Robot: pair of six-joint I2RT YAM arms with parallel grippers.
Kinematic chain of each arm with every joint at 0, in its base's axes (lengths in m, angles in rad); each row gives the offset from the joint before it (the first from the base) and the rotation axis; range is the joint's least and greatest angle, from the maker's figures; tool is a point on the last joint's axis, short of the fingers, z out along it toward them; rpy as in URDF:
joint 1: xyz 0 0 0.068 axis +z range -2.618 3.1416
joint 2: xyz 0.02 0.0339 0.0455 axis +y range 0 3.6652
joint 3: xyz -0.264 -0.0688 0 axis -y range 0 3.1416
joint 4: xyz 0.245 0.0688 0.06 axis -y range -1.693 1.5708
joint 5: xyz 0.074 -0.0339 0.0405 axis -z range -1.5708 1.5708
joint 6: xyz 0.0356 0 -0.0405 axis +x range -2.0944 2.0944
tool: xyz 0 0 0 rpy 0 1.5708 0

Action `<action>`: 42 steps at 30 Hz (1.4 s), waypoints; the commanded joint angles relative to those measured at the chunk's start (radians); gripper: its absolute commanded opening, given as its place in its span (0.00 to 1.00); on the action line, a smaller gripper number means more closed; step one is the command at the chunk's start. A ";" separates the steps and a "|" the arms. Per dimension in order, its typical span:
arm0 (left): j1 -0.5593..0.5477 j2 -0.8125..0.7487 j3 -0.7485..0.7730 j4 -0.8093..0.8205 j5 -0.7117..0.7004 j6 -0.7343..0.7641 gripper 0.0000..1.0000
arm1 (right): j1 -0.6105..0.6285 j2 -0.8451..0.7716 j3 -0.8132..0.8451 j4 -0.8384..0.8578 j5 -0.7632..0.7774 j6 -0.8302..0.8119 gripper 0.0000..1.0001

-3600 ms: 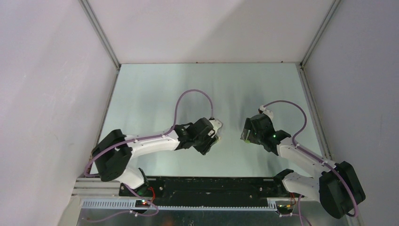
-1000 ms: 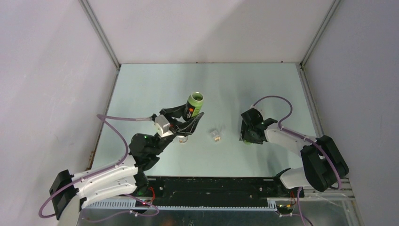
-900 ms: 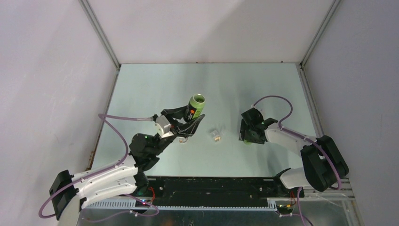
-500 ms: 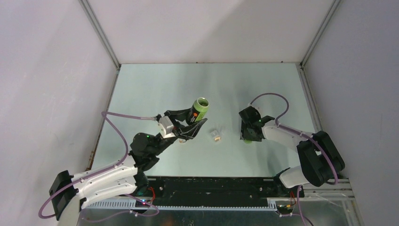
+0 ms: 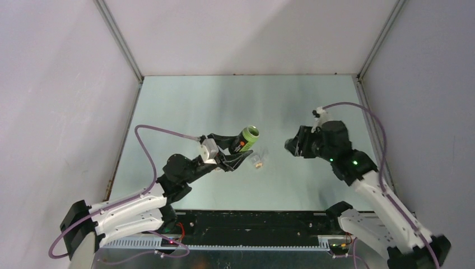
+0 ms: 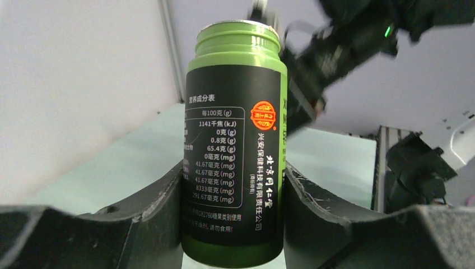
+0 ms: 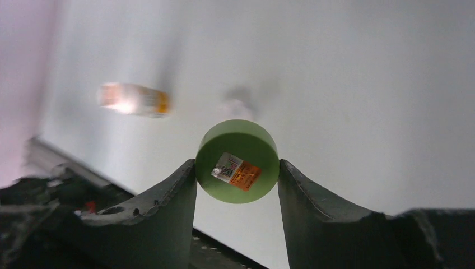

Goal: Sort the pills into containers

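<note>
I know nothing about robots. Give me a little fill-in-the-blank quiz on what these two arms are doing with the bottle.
1. The left jaws grip a bottle whose label is ____.
2. The bottle's mouth is ____, with no cap on it.
3. The right jaws pinch a round cap coloured ____.
4. The small pill box lies on the table, held by ____ arm.

Missing words: black; open; green; neither.

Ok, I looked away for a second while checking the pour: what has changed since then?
The left fingers carried the open green bottle right, toward the pill box, tipping it further. The right fingers lifted away from the table with the green cap. The left grip and the pill box stayed.
</note>
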 commanded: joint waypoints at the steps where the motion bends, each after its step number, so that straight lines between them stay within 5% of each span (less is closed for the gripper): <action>1: 0.010 0.010 0.056 -0.042 0.101 -0.001 0.00 | -0.016 -0.127 0.115 0.072 -0.373 -0.059 0.35; 6: 0.011 0.021 0.087 -0.112 0.176 0.035 0.00 | 0.003 -0.170 0.248 0.106 -0.509 -0.046 0.36; 14: 0.011 0.050 0.134 -0.202 0.279 0.045 0.00 | 0.026 -0.028 0.435 -0.051 -0.600 -0.079 0.37; 42: 0.011 0.105 0.176 -0.231 0.373 0.065 0.00 | 0.122 0.055 0.463 -0.173 -0.608 -0.172 0.38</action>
